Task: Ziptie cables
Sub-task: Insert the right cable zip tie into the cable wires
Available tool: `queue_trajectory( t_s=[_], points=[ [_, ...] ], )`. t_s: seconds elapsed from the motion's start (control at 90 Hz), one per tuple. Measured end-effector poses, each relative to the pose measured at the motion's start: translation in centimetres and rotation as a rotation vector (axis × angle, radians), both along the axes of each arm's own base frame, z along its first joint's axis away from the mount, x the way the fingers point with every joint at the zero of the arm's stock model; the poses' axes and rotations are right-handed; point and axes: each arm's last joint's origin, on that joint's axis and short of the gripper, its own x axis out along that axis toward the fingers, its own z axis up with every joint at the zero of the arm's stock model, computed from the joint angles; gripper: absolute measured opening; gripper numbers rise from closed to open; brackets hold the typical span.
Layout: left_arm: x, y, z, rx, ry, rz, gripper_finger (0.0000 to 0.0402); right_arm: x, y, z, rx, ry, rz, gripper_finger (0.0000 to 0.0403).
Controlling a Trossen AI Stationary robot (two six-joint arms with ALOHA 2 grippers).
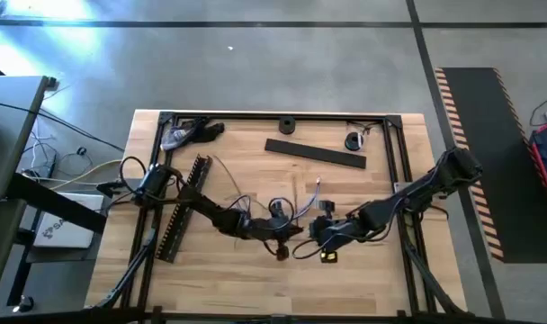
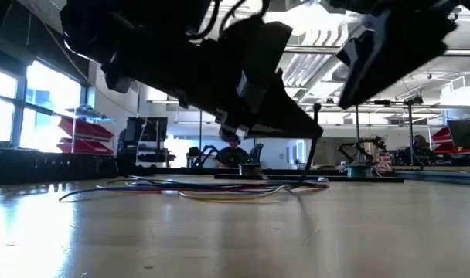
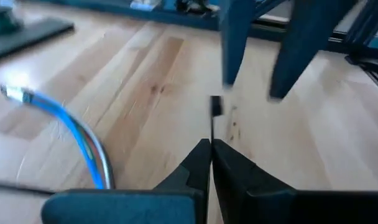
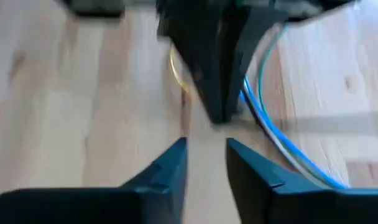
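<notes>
slotted strip (image 1: 185,209): long flat black plastic w/ teeth along the edge, lies diagonal on the table's left side, beside the left arm base
table (image 1: 372,270): pale wood planks, visible grain, smooth; black metal frame runs round the back & both sides
left gripper (image 1: 281,248): dark, tapered fingers; sits mid-table toward the front edge. Left wrist view shows the fingers (image 3: 235,171) pressed together w/ a thin dark strip standing up out of the seam, so it pinches that strip
cables (image 1: 255,200): thin flexible strands, loose curves, mid-table just behind & between the 2 grippers. Low view shows them flat on the wood as a long low bundle (image 2: 212,189), pinkish/yellow/blue. Blue-and-grey strand w/ a metal tip curves past the left fingers (image 3: 83,134); blue & white strands run beside the right gripper (image 4: 273,134)
right gripper (image 1: 320,236): just right of the left one, nearly tip to tip. Fingers (image 4: 167,168) narrowly apart, nothing between them, pointing at the left gripper's dark closed tip
flat bar (image 1: 314,154): black, straight, plain; back of table, well apart from the grippers
open room: bare wood along the front edge & front right corner; middle crowded by arms & strands
</notes>
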Motion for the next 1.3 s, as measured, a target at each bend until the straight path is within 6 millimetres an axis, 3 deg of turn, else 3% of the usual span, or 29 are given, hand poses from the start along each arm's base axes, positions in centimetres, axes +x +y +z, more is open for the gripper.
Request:
queue_trajectory(
  t_s=[0.122,0.244,0.456,0.611,0.744,0.989,1.3],
  points=[
    [0.0,0.0,0.1,-0.034,-0.013,0.029,0.0000,-1.2,-1.0,0.6,-0.113,-0.011,-0.059,0.0179],
    [0.0,0.0,0.2,-0.034,-0.013,0.021,0.0000,-1.9,-3.3,-0.2,-0.137,-0.094,-0.116,0.0195],
    [-0.1,-0.5,0.0,-0.029,0.007,-0.042,0.0000,-1.6,-10.2,-3.6,0.148,-0.352,-0.223,0.0197],
    [-0.2,-0.6,0.0,-0.047,0.022,-0.079,0.0000,-1.3,-15.0,-6.3,0.271,-0.414,-0.245,0.0201],
    [-0.1,-0.2,-0.2,-0.063,0.039,-0.088,0.0000,-0.2,-18.2,-8.1,0.306,-0.399,-0.221,0.0225],
    [0.1,0.7,-0.5,-0.095,0.079,-0.112,0.0000,3.5,-22.4,-10.6,0.362,-0.371,-0.116,0.0291],
    [-0.2,0.8,-0.9,-0.077,0.135,-0.142,0.0000,7.5,-24.6,-12.8,0.418,-0.381,-0.009,0.0302]
  ],
)
